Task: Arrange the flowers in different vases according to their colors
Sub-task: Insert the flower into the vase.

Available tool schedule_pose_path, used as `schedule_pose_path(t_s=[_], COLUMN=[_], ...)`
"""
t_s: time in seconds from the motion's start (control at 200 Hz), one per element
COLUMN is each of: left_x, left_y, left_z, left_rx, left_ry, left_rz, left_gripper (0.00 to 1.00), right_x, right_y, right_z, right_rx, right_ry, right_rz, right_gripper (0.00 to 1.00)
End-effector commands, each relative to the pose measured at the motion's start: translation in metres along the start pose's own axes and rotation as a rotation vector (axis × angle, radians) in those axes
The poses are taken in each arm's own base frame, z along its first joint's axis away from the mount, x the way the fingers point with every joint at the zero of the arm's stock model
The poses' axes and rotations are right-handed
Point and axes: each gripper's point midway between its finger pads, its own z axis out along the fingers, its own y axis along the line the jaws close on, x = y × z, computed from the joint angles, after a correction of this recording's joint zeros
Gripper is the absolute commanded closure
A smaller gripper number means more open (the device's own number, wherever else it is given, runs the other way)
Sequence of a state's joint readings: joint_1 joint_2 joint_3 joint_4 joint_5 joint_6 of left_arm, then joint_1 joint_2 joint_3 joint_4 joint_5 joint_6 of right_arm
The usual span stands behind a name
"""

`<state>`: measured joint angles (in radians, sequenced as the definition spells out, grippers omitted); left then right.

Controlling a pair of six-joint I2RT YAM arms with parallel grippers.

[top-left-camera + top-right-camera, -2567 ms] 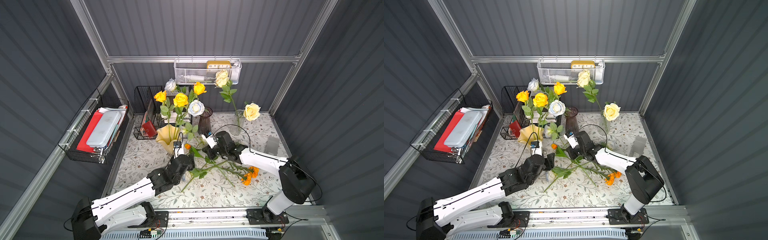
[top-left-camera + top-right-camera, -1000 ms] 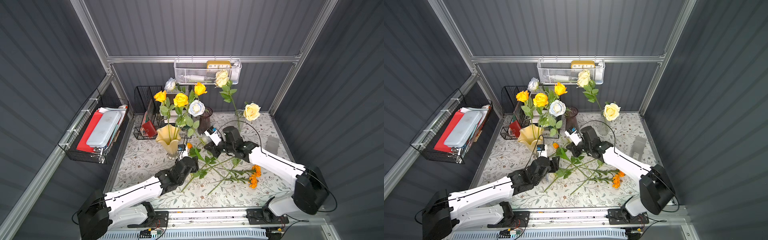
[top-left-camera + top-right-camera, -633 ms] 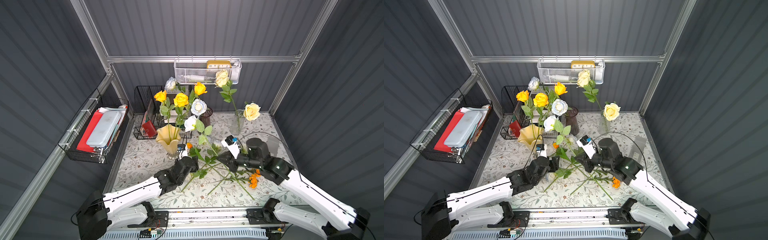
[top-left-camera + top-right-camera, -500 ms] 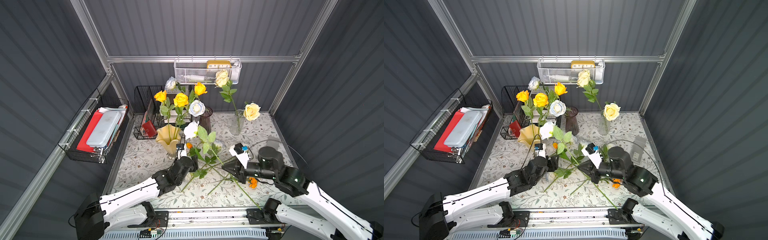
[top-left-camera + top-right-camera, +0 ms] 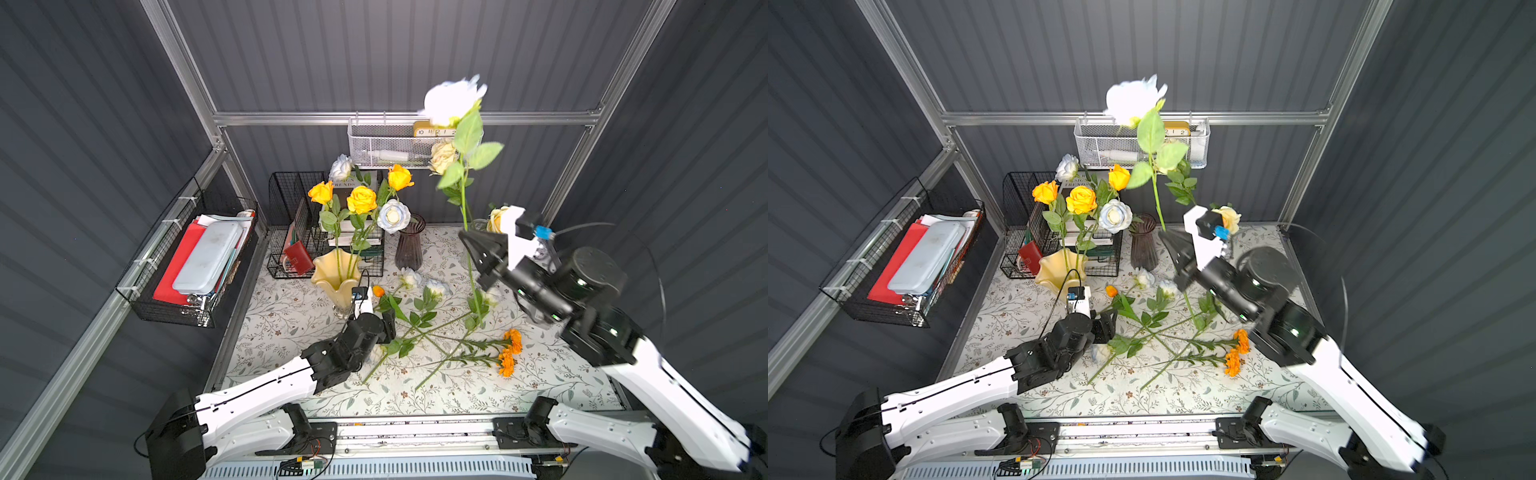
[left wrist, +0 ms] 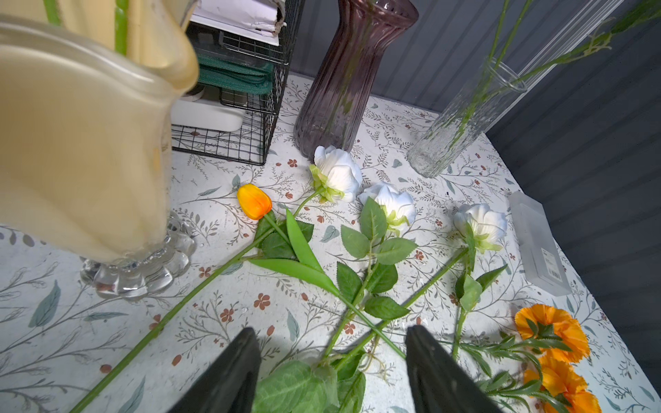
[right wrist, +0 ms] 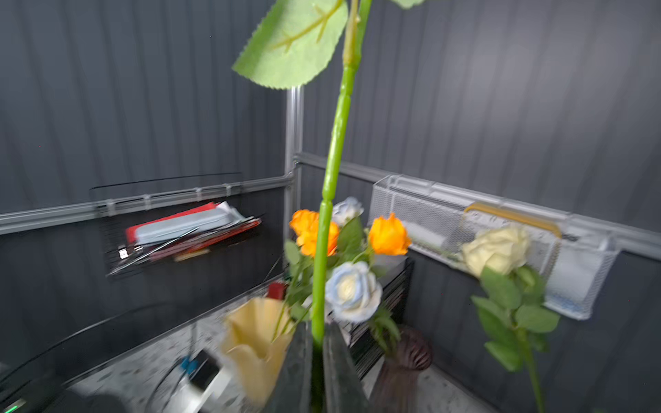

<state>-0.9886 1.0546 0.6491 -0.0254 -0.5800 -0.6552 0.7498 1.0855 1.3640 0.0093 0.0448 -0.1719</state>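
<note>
At left, a cream vase (image 5: 334, 276) with a wavy rim holds yellow roses (image 5: 361, 199). Just beside it, the left jaws hang released, low over the crossed green stems of loose flowers (image 6: 372, 271) lying on the table (image 5: 291, 320): white roses, an orange bud and orange marigolds (image 5: 509, 351). At right, the right jaws are clenched on the stem of a white rose (image 5: 451, 102). It is held upright, with its blurred bloom high above the jaws.

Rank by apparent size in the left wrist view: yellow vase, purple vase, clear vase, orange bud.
1. yellow vase, though it sits nearest the camera, so its lead is inflated
2. purple vase
3. clear vase
4. orange bud
</note>
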Motion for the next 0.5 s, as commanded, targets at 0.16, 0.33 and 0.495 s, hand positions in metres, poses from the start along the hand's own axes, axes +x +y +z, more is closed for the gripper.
schedule_pose_path(t_s=[0.16,0.33,0.495], left_x=[0.003,0.006,0.007], left_y=[0.006,0.007,0.006], left_z=[0.002,0.003,0.005], left_rx=[-0.015,-0.013,-0.011], left_ry=[-0.004,0.006,0.01], left_rz=[0.018,0.018,0.019], left_gripper=[0.31,0.31,0.31], right_x=[-0.063,-0.048,-0.02], right_y=[-0.078,-0.107,-0.131], right_z=[0.119,0.166,0.196], right_rx=[0.315,0.352,0.402], right_ry=[-0.343,-0.382,-0.373], right_rz=[-0.101,-0.101,-0.104], right_gripper=[1.0,1.0,1.0])
